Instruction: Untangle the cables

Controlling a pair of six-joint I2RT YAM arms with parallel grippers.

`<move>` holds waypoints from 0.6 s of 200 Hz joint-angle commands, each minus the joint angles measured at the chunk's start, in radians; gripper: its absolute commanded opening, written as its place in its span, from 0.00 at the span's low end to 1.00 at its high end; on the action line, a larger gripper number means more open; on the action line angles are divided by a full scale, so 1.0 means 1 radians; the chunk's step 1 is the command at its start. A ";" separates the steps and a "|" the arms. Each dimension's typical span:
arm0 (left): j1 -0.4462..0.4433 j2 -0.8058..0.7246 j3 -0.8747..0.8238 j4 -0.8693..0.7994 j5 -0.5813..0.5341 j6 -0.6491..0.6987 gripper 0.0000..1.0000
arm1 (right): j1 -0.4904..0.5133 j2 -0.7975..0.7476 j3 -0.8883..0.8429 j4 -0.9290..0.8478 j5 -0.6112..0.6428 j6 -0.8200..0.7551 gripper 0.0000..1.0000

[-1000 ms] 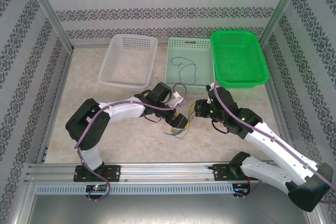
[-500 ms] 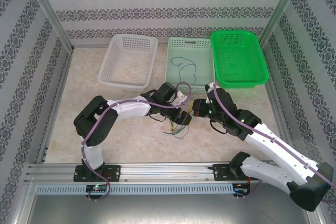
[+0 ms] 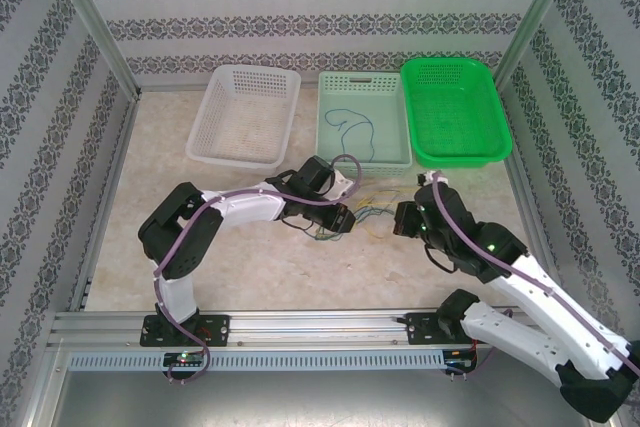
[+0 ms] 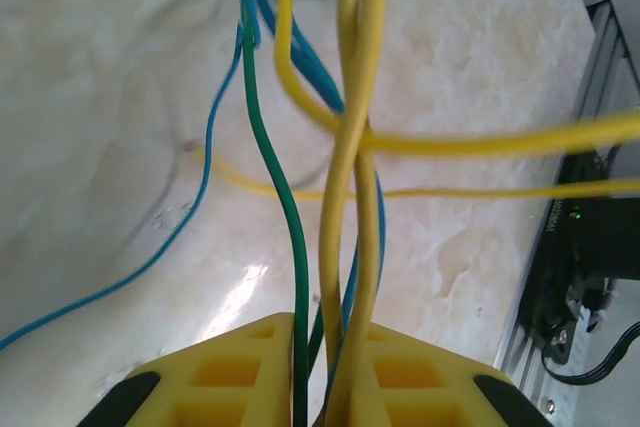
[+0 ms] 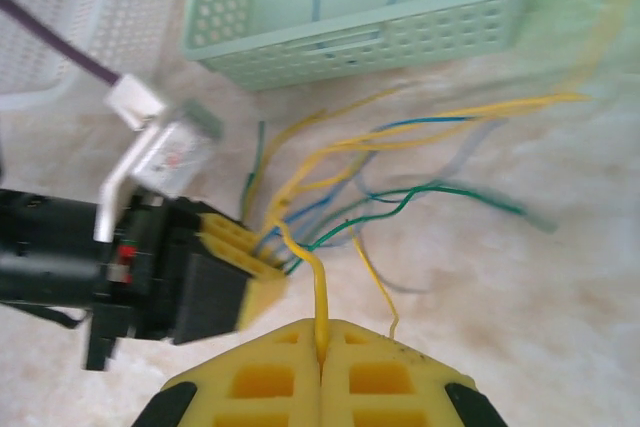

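thin yellow, blue and green cables (image 3: 368, 211) were stretched between both claws over pale marbled table (image 3: 240, 267), near pale green plastic basket (image 3: 362, 162) | left claw (image 4: 310, 332) was clenched on several strands | right claw (image 5: 322, 332) was clenched on one yellow cable (image 5: 318, 292)

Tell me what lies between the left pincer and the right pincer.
The cables, yellow, blue and green strands, stretch from the left pincer to the right pincer over the table, seen in the top view.

The top view looks down from high behind both arms over the whole desk (image 3: 150, 167). The wrist views sit close behind the left claw (image 4: 320, 332) and the right claw (image 5: 320, 332), and both take in the cables (image 4: 352, 187) mid-desk.
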 commanded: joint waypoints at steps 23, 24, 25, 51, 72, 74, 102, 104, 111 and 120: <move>0.034 -0.054 -0.034 -0.184 -0.150 0.117 0.16 | -0.015 -0.044 0.055 -0.221 0.149 0.024 0.00; 0.035 -0.055 -0.034 -0.188 -0.154 0.120 0.16 | -0.015 -0.044 0.054 -0.222 0.149 0.024 0.00; 0.035 -0.055 -0.033 -0.192 -0.159 0.122 0.16 | -0.015 -0.043 0.056 -0.224 0.150 0.024 0.00; 0.036 -0.064 -0.029 -0.278 -0.288 0.184 0.15 | -0.016 -0.008 0.078 -0.254 0.179 0.017 0.00; 0.040 -0.067 -0.017 -0.333 -0.385 0.211 0.16 | -0.017 -0.007 0.103 -0.227 0.218 0.004 0.00; 0.040 -0.067 -0.015 -0.337 -0.394 0.214 0.16 | -0.018 -0.008 0.105 -0.221 0.220 0.000 0.00; 0.038 -0.069 -0.010 -0.384 -0.527 0.232 0.17 | -0.061 -0.028 0.156 -0.219 0.221 -0.063 0.00; 0.038 -0.069 -0.010 -0.385 -0.533 0.232 0.18 | -0.066 -0.028 0.159 -0.221 0.217 -0.065 0.00; 0.039 -0.071 -0.009 -0.391 -0.555 0.232 0.18 | -0.087 -0.024 0.170 -0.229 0.195 -0.078 0.00; 0.038 -0.076 -0.012 -0.387 -0.547 0.244 0.20 | -0.109 -0.017 0.173 -0.231 0.157 -0.085 0.00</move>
